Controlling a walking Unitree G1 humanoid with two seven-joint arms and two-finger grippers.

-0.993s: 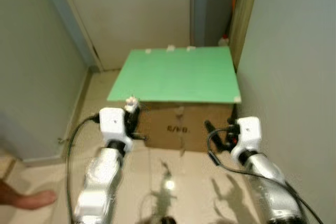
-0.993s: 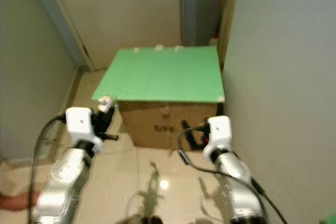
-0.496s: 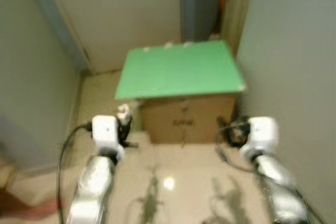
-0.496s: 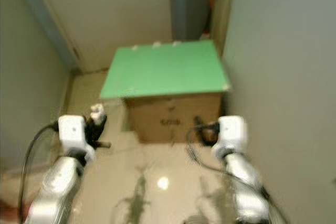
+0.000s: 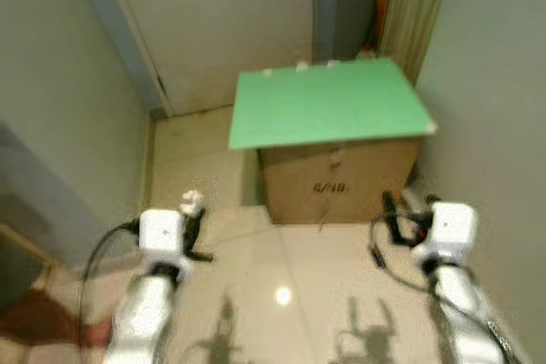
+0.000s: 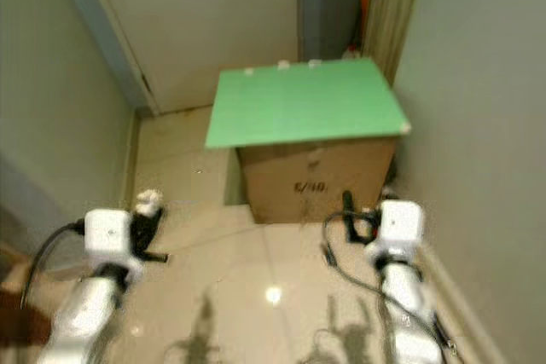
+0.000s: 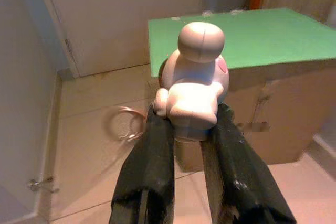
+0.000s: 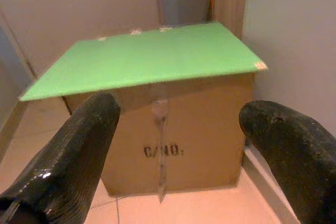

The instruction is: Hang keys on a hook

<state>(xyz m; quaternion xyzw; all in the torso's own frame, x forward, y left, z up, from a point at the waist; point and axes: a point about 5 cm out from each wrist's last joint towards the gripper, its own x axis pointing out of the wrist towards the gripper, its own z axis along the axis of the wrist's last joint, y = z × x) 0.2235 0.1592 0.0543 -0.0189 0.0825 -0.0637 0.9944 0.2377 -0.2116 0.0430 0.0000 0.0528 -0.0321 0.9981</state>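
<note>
Pale pink figurine keychain with its metal ring (image 7: 194, 80) sits clamped in the left gripper (image 7: 186, 129); no hook visible ahead, right gripper (image 8: 178, 140) spread wide, empty, facing the green-topped cardboard box (image 5: 337, 138)

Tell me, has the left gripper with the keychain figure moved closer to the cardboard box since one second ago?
No. The left gripper, shut on the keychain figure, now sits farther from the cardboard box, back and to its left; earlier it was beside the box's front corner.

Green board (image 5: 328, 112) on brown box (image 5: 341, 183) w/ dark print; pale pink-white figurine (image 7: 194, 82); glossy beige floor (image 5: 281, 270).
</note>
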